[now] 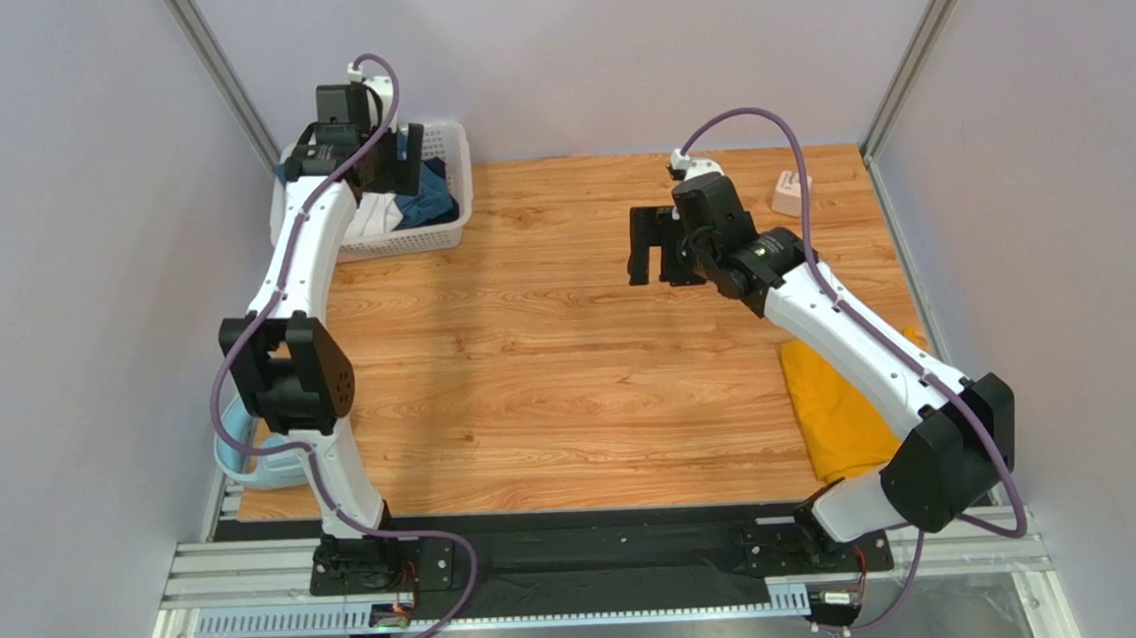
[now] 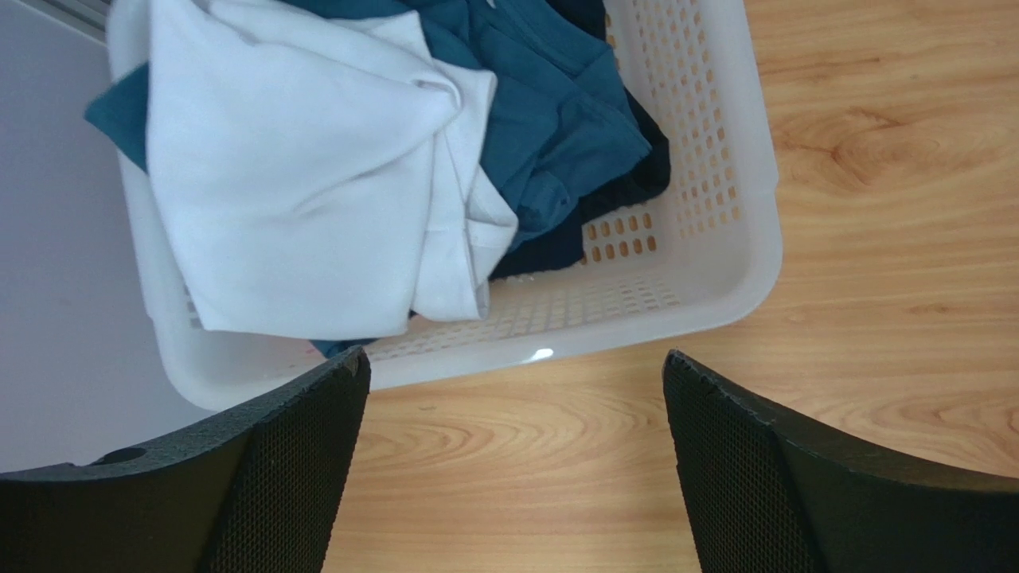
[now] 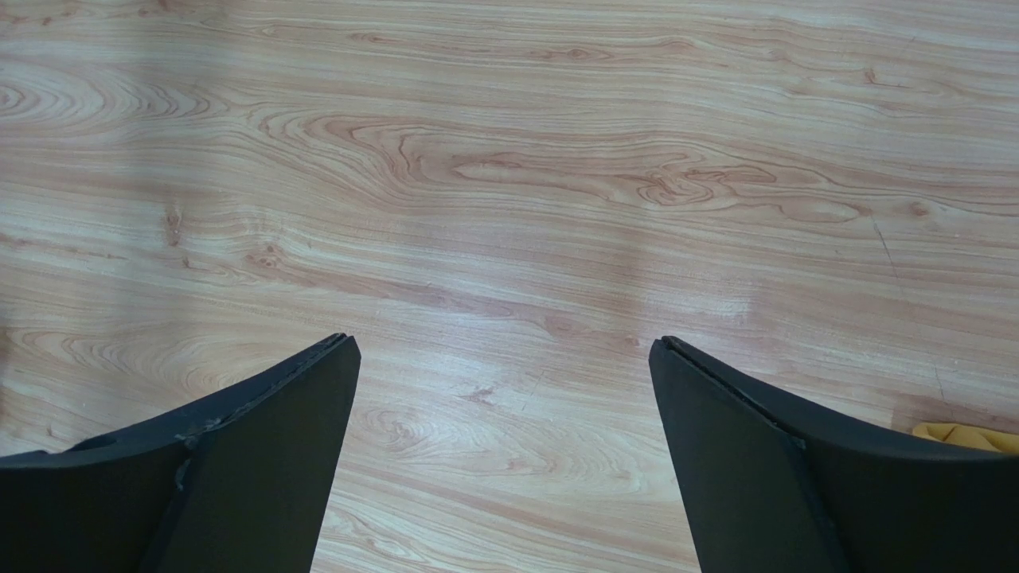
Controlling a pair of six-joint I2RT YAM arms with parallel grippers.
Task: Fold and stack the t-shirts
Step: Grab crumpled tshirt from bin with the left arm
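Note:
A white t-shirt (image 2: 299,179) and a dark teal-blue t-shirt (image 2: 544,119) lie crumpled in the white lattice basket (image 2: 706,275) at the back left of the table; both also show in the top view (image 1: 426,198). A mustard-yellow t-shirt (image 1: 831,407) lies folded at the right, partly under the right arm; its edge shows in the right wrist view (image 3: 963,437). My left gripper (image 1: 372,161) hovers over the basket's near rim, open and empty (image 2: 514,370). My right gripper (image 1: 659,247) is open and empty above bare wood (image 3: 502,352).
A small pale object (image 1: 790,190) sits at the back right. A pale-blue curved object (image 1: 238,446) lies at the left table edge beside the left arm. Grey walls close in the table on three sides.

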